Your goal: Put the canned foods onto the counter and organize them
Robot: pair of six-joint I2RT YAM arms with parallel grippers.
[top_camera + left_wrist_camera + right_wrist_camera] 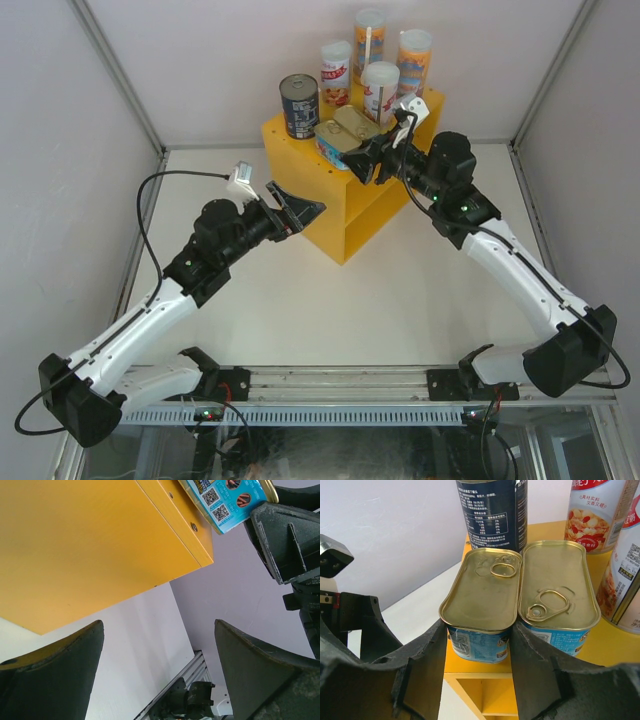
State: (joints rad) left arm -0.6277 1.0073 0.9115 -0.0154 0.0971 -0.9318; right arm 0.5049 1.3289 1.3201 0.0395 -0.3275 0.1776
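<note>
On the yellow counter (345, 215) stand a dark round tin (299, 105) and several tall slim cans (381, 92) behind two flat gold-topped tins. My right gripper (477, 630) is shut on the left flat tin (482, 587), one finger on each long side. That tin lies right against the second flat tin (557, 585), and its near end is just inside the counter's corner. Whether it rests on the top or hangs just above, I cannot tell. My left gripper (305, 212) is open and holds nothing, beside the counter's left face (90, 545), below the blue-labelled tin (225, 502).
The counter (615, 650) has an inner shelf open to the front. The dark round tin (492, 512) stands just behind the flat tins, and tall cans (592, 515) close in on the right. White walls ring the table; a metal rail runs along its near edge (340, 385).
</note>
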